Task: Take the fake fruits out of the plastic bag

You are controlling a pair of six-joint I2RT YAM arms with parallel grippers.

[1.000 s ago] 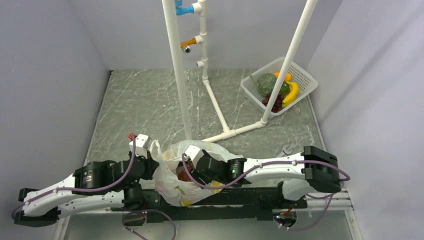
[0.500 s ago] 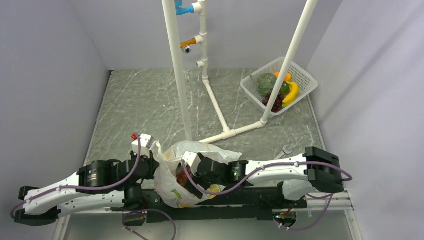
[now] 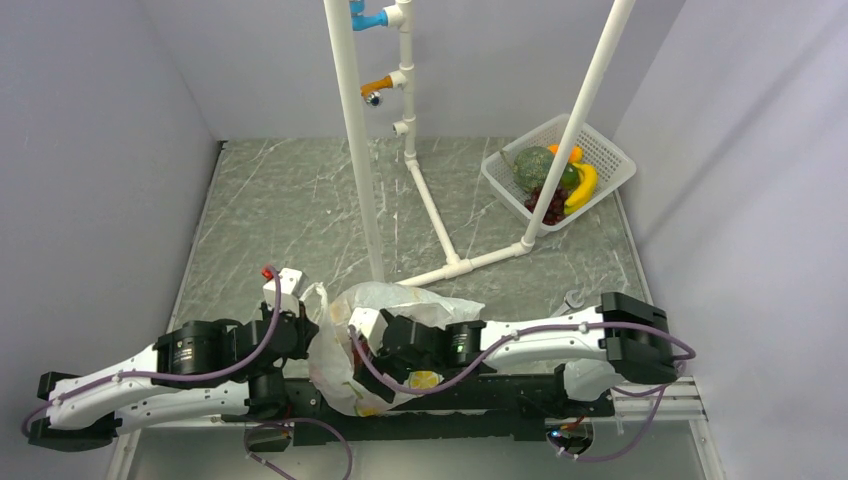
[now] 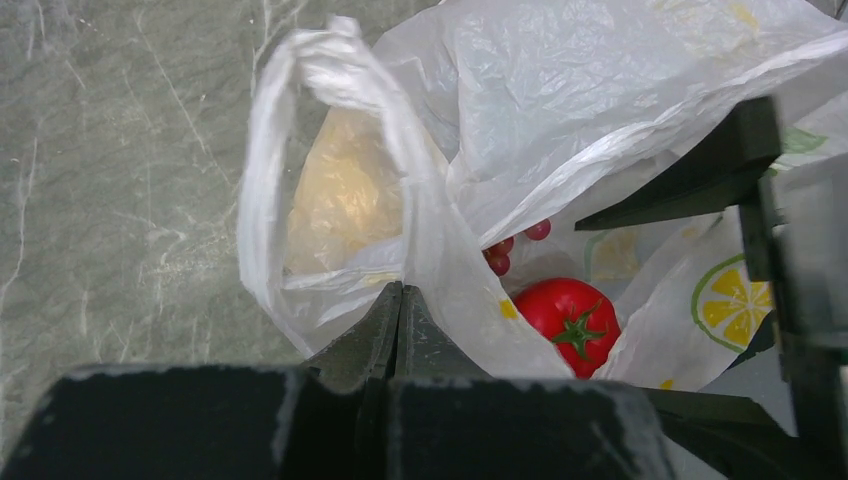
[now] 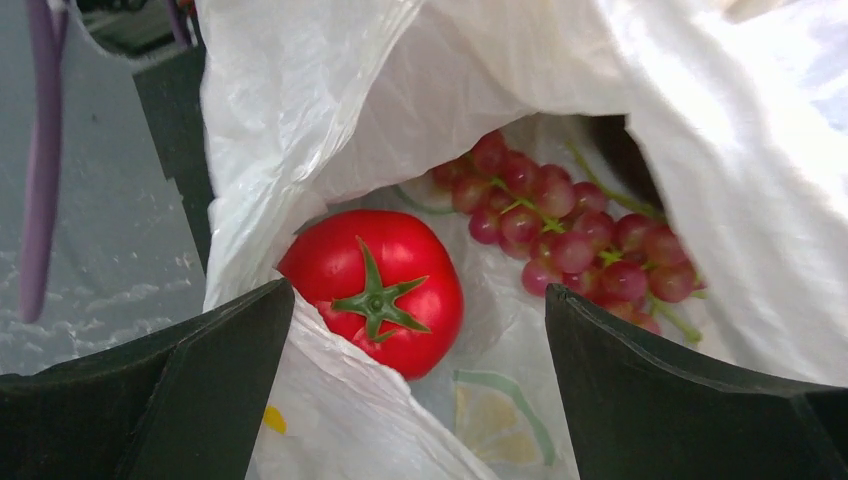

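Right hand (image 5: 417, 300) open at mouth of plastic bag (image 5: 330, 90), grape bunch (image 5: 560, 235) lying diagonally

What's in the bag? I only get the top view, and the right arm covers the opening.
Observer: The right wrist view shows a red tomato and a light red grape bunch lying inside the bag.
Operator: Is the right side gripping either?
Observer: No. The right end effector is wide open at the mouth, with the tomato between its fingers and nothing gripped.
Operator: And the left?
Observer: The left end effector is shut on the bag's film, just below a handle loop.
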